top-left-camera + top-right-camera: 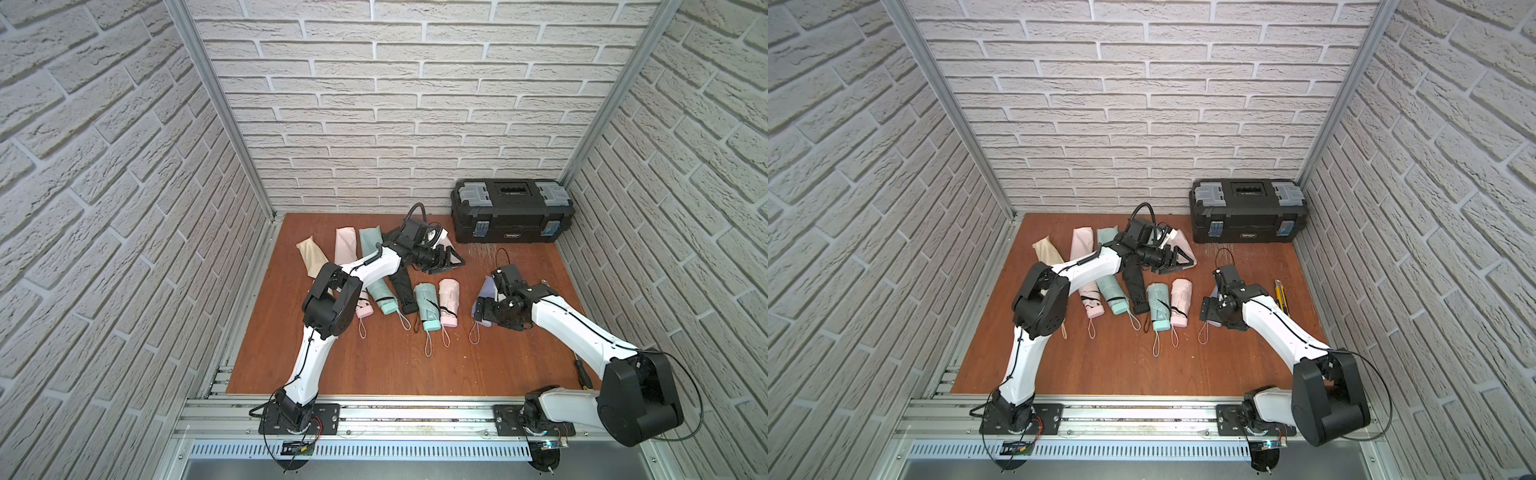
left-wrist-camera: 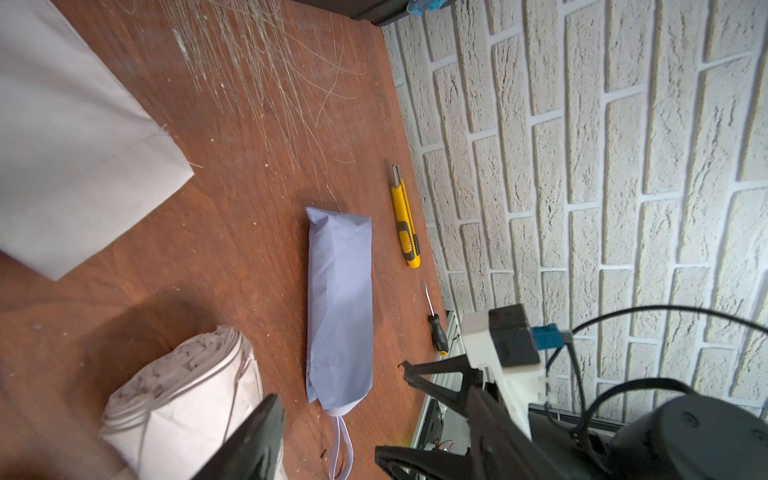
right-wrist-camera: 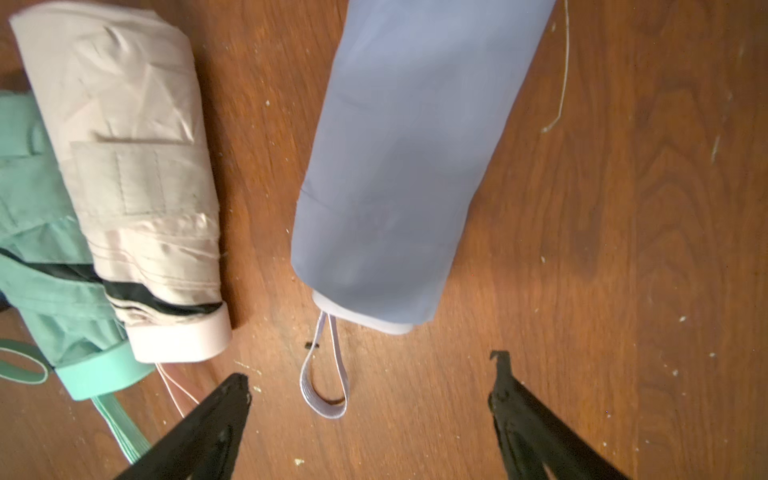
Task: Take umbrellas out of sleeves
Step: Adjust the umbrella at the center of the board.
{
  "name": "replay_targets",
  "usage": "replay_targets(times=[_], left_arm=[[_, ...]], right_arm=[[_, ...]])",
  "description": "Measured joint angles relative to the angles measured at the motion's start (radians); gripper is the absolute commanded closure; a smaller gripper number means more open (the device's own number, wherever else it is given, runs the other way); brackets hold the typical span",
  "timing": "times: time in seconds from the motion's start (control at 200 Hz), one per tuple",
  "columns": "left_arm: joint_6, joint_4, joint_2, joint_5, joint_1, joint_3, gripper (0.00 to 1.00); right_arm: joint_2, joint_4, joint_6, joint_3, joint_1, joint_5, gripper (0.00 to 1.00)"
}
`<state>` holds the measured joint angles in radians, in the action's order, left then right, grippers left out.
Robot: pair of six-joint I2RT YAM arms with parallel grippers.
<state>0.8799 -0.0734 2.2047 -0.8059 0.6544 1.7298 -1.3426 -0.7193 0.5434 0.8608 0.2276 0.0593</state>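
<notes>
In both top views the right pincer (image 1: 482, 311) sits at the lilac sleeve (image 1: 487, 291), whose mouth is hidden under the arm. The left pincer (image 1: 446, 262) hangs well apart.

Right wrist: jaws wide and empty, with the handle (image 3: 361, 320) and wrist loop (image 3: 324, 390) just ahead, between them. Next, I judge: advance, pinch the handle, pull.

Left wrist: jaws apart, probably empty. It alone shows the sleeve's whole length, umbrella inside.
</notes>
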Motion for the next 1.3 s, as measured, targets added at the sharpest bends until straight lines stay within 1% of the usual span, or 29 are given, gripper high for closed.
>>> replay_targets(times=[0.115, 0.24, 0.34, 0.425, 0.625, 0.85, 0.95, 1.155, 1.3], left_arm=[[0.000, 0.003, 0.000, 0.006, 0.000, -0.020, 0.28], [-0.002, 0.003, -0.003, 0.022, 0.000, -0.059, 0.28], [-0.002, 0.000, -0.016, 0.039, 0.000, -0.101, 0.28], [-0.006, -0.002, -0.037, 0.049, 0.000, -0.135, 0.28], [-0.013, 0.002, -0.083, 0.061, 0.000, -0.158, 0.28], [-0.013, 0.006, -0.086, 0.061, 0.002, -0.158, 0.28], [-0.013, 0.006, -0.086, 0.061, 0.002, -0.158, 0.28], [-0.012, 0.008, -0.086, 0.060, 0.002, -0.158, 0.28], [-0.013, 0.013, -0.086, 0.060, 0.002, -0.158, 0.28]], right_arm=[[-0.105, 0.006, 0.019, 0.075, 0.003, 0.050, 0.01], [-0.257, 0.018, 0.031, 0.148, 0.004, 0.073, 0.02], [-0.336, 0.026, 0.048, 0.153, 0.005, 0.077, 0.02], [-0.350, 0.024, 0.058, 0.136, 0.005, 0.084, 0.02], [-0.319, 0.015, 0.079, 0.104, 0.004, 0.120, 0.03], [-0.224, -0.005, 0.089, 0.030, -0.008, 0.164, 0.03], [-0.182, -0.014, 0.088, 0.002, -0.016, 0.169, 0.04], [-0.058, -0.011, 0.066, -0.064, -0.019, 0.099, 0.12], [0.044, -0.014, 0.045, -0.121, -0.019, 0.028, 0.19]])
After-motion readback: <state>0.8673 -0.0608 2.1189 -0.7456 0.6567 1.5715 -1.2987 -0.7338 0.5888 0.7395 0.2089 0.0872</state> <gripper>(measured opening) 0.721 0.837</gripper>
